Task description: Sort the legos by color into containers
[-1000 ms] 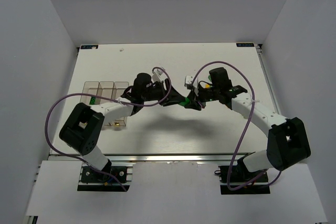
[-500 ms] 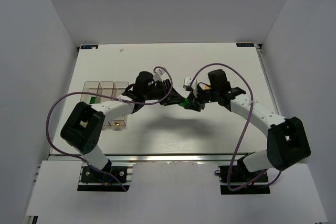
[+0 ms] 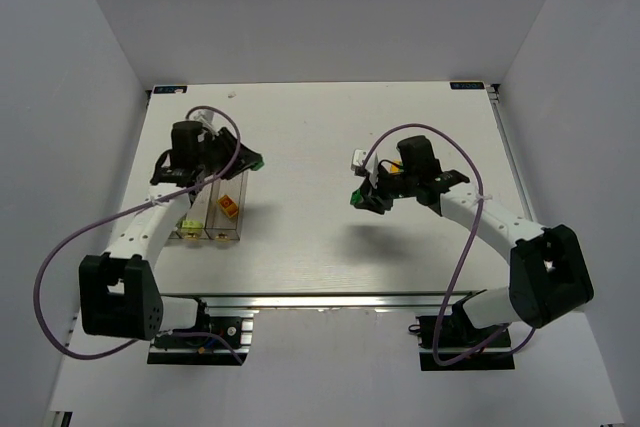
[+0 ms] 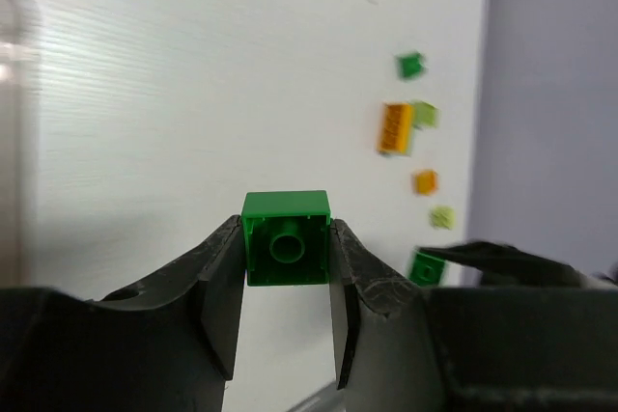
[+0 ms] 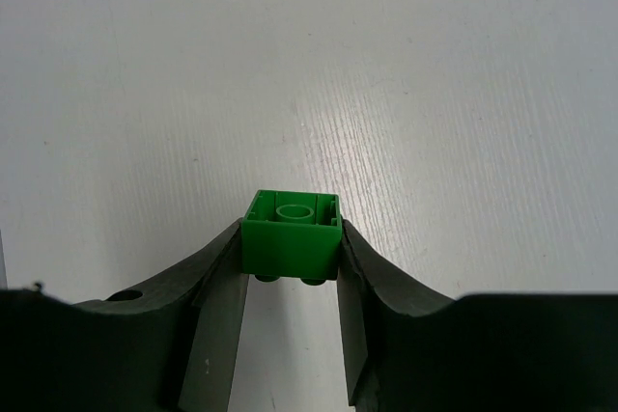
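Each gripper is shut on a dark green lego. My left gripper [image 3: 252, 161] [image 4: 286, 231] holds its green brick [image 4: 286, 243] hollow side toward the camera, just beyond the right far corner of the clear containers [image 3: 208, 235]. An orange lego [image 3: 229, 208] lies in the right bin and a pale yellow-green one [image 3: 187, 225] in the middle bin. My right gripper [image 3: 358, 197] [image 5: 292, 238] holds the other green brick [image 5: 290, 248] above the table's middle right.
Far off in the left wrist view, loose bricks lie on the white table: green [image 4: 410, 66], orange [image 4: 395, 128], pale green [image 4: 442, 216] and a small orange one [image 4: 424, 181]. A blurred bin wall [image 4: 10, 94] shows at that view's left edge. Grey walls surround the table.
The two grippers met at the table's middle. The left one closed and swung left to the containers with a green brick. The right gripper stayed put with its own.
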Available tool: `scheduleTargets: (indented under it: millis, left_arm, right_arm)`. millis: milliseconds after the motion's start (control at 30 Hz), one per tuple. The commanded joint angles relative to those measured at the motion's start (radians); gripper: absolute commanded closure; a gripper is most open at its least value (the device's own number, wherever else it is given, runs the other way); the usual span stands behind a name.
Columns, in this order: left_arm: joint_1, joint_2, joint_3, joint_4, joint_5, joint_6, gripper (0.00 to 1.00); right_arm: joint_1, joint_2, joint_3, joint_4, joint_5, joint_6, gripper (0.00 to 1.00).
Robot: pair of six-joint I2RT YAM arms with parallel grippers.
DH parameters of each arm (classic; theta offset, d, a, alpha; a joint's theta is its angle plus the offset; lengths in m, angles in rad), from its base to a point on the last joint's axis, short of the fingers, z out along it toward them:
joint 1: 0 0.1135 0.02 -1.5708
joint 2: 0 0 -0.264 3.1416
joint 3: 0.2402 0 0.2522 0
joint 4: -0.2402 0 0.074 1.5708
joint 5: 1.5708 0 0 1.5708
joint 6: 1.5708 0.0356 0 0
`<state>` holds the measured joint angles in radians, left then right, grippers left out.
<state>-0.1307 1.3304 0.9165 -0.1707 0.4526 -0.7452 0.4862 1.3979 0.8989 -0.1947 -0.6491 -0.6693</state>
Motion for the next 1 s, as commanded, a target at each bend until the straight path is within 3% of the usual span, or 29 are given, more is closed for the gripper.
scheduleTargets:
  millis: [0, 100, 200, 333, 600, 700, 733, 833, 967]
  left_arm:
    - [0.075, -0.074, 0.082, -0.295, -0.249, 0.145, 1.00]
    - [0.152, -0.099, 0.105, -0.456, -0.516, 0.176, 1.00]
    - [0.253, -0.126, 0.093, -0.521, -0.641, 0.184, 1.00]
    - [0.347, -0.125, 0.071, -0.504, -0.707, 0.161, 1.00]
    - [0.388, -0.020, 0.073, -0.454, -0.810, 0.129, 0.98]
    - [0.394, 0.012, 0.079, -0.431, -0.801, 0.130, 0.86]
    - [0.396, 0.018, 0.081, -0.418, -0.798, 0.132, 0.75]
    - [0.401, 0.035, 0.090, -0.403, -0.799, 0.136, 0.66]
    - [0.408, 0.052, 0.107, -0.394, -0.793, 0.138, 0.40]
  right_arm:
    - [0.000, -0.043, 0.001, 0.006, 0.011, 0.002, 1.00]
    - [0.000, -0.050, 0.006, 0.006, 0.016, 0.014, 1.00]
    - [0.000, -0.057, 0.009, 0.009, 0.019, 0.023, 1.00]
    - [0.000, -0.065, 0.009, 0.008, 0.025, 0.023, 1.00]
    - [0.000, -0.088, -0.002, 0.005, 0.032, 0.025, 1.00]
    - [0.000, -0.096, -0.005, 0.001, 0.037, 0.025, 1.00]
    - [0.000, -0.097, -0.005, 0.001, 0.039, 0.025, 1.00]
    - [0.000, -0.100, -0.003, -0.006, 0.039, 0.025, 1.00]
    - [0.000, -0.093, 0.005, -0.012, 0.035, 0.027, 0.99]
